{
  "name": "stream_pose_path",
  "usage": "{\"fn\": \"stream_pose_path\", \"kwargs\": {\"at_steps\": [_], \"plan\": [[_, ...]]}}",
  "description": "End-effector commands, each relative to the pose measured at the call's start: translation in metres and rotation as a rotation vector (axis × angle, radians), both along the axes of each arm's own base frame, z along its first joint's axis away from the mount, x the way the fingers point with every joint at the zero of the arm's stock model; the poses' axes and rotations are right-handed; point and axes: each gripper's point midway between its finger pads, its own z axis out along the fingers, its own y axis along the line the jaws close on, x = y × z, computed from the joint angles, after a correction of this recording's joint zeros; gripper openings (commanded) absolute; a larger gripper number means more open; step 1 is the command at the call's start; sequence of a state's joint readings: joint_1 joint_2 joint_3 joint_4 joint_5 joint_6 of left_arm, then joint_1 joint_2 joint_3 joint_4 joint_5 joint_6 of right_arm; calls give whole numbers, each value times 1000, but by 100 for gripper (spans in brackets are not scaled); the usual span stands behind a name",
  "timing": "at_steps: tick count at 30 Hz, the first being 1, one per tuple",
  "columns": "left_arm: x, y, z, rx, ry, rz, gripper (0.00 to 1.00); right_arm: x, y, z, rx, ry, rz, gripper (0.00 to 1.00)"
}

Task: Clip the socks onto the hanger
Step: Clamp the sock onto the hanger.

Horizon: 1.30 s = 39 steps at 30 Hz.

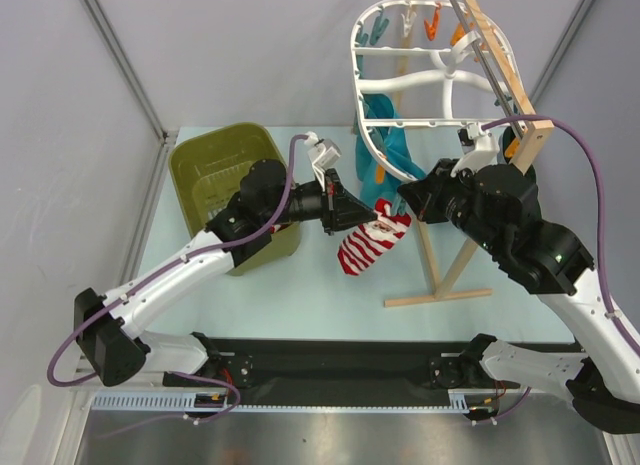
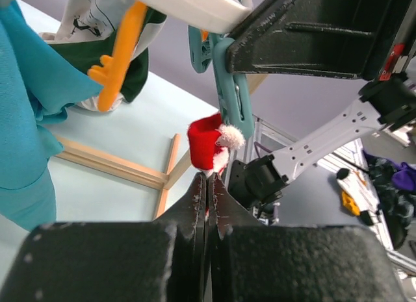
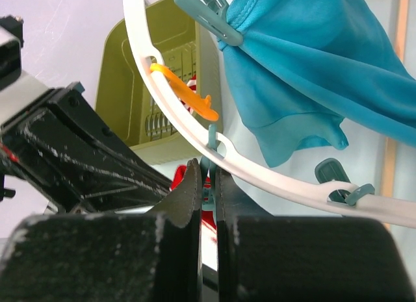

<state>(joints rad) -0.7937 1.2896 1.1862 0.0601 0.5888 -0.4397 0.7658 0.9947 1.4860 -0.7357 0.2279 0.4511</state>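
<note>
A red-and-white striped sock (image 1: 368, 247) hangs from a teal clip, and my left gripper (image 1: 372, 223) is shut beside its red cuff (image 2: 208, 143) just under the hanger's lower rim. The hanger (image 1: 357, 55) is a white oval frame hung on the wooden stand. My right gripper (image 1: 405, 200) meets the left one there. In the right wrist view its jaws (image 3: 207, 172) are shut on a teal clip (image 3: 208, 160) that hangs from the white rim (image 3: 279, 180), with the red sock (image 3: 177, 180) right behind. The same teal clip (image 2: 231, 97) hangs just above the cuff in the left wrist view.
An olive-green basket (image 1: 215, 170) stands at the left, under my left arm. Teal cloths (image 1: 395, 150) hang clipped on the hanger, close to both grippers. An orange clip (image 3: 185, 91) hangs on the rim beside them. The wooden stand's foot (image 1: 435, 297) lies on the table at the right.
</note>
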Motion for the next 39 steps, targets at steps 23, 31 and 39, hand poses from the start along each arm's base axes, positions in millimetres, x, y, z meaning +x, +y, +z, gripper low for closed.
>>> {"fn": "stream_pose_path", "kwargs": {"at_steps": [23,31,39], "plan": [[-11,4,35,-154,46,-122,0,-19,8,-3,9,17,100,24],[-6,2,35,-165,52,-115,6,-20,5,-2,8,33,83,55],[18,13,13,-65,70,79,68,-23,-8,5,-26,35,51,62]]}}
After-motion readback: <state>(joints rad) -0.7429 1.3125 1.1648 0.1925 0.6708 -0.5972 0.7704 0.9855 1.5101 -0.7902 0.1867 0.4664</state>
